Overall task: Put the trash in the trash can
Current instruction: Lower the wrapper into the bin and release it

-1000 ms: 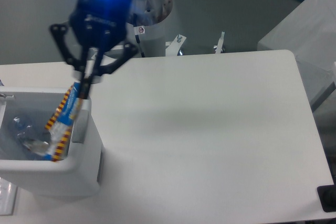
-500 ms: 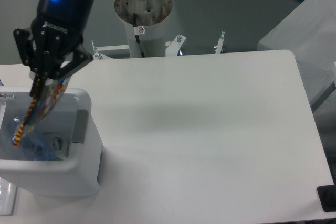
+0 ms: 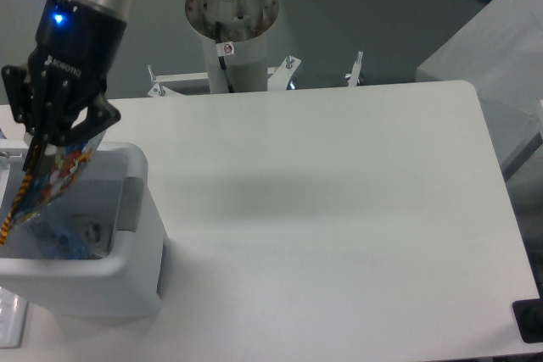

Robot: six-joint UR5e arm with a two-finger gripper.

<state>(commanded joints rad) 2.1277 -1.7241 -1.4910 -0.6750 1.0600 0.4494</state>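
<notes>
- Gripper (image 3: 38,148) sits at the far left, over the back-left part of the trash can (image 3: 127,281); blue LED lit on its black body.
- Fingers (image 3: 34,152) are pinched together on the top edge of the foil snack bag (image 3: 42,184). No gap visible between the tips and the bag.
- Bag hangs from the fingertips, tilted: top end at the fingers, lower end angled down and to the left. Orange-striped edge runs along its left side, down to the left frame border.
- Lower part of the bag is below the bin rim, inside the opening. Upper part sticks out above the rim, just under the gripper.
- Can't tell whether the bag's bottom touches anything inside the bin.
- Clear bottle (image 3: 72,239) lies inside the bin, below and to the right of the bag's lower end. Blurry; only a clear shape with a dark spot is readable. Contact with the bag not resolvable.
- Bin stands on the white table (image 3: 339,209) at its front-left corner. Grey panel (image 3: 129,203) on the right inner rim, just right of the hanging bag, not touching it as far as I can see.
- Arm's base column (image 3: 229,31) stands behind the table's far edge, well apart from the bin.
</notes>
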